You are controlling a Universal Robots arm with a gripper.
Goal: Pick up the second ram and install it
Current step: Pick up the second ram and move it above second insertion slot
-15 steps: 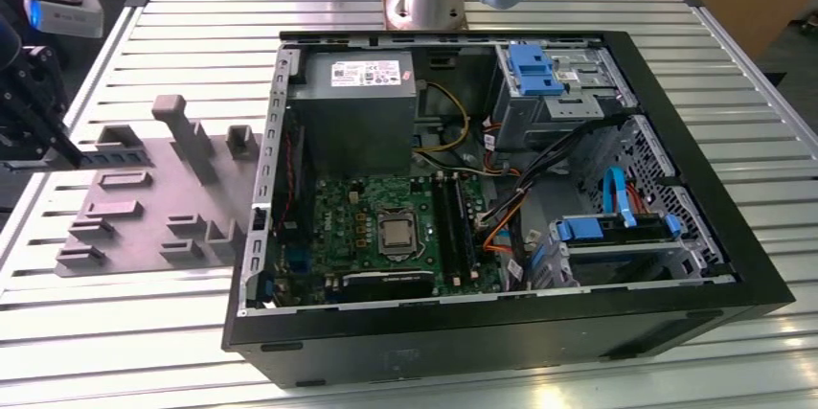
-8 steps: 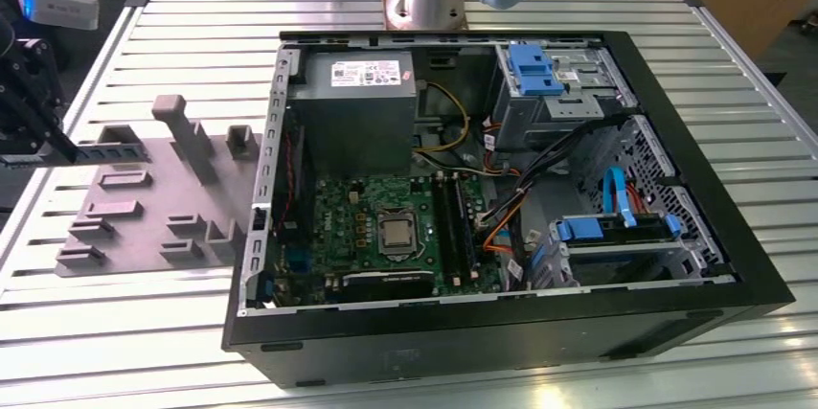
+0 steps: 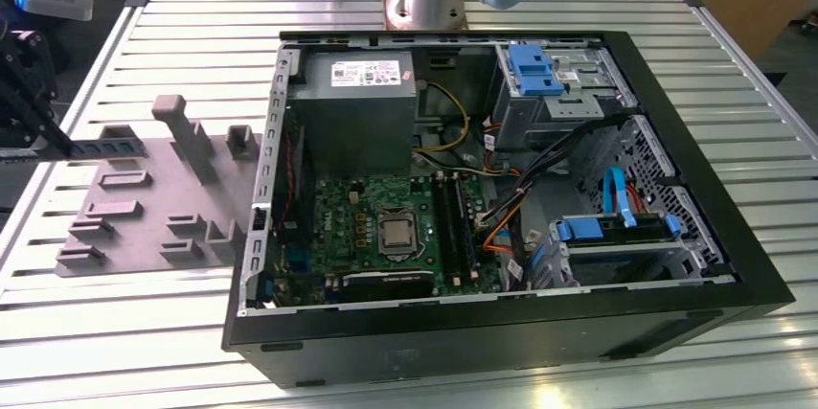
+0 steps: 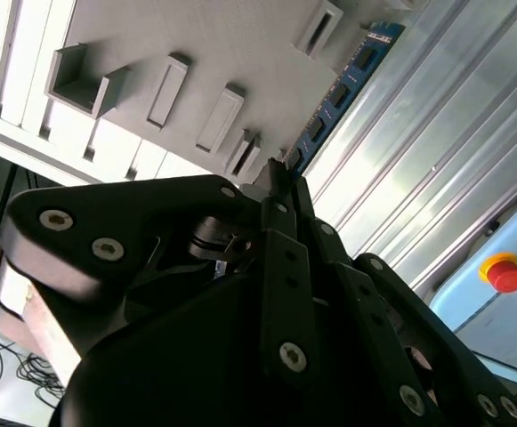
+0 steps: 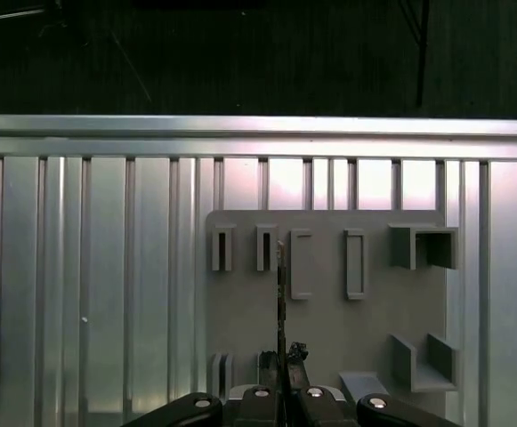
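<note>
Jaws of the gripper (image 5: 282, 363) pinch one end of the second ram (image 5: 281, 294); stick is thin and flat, dark bluish, with a row of black chips; held over the grey fixture (image 5: 329, 338), at 9 o'clock from the open computer case (image 3: 511, 337) on the slatted tabletop (image 3: 141, 332).

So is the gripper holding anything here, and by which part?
Yes: the gripper is shut on the second ram, clamped at one end, with the rest of the stick jutting out free.
</note>
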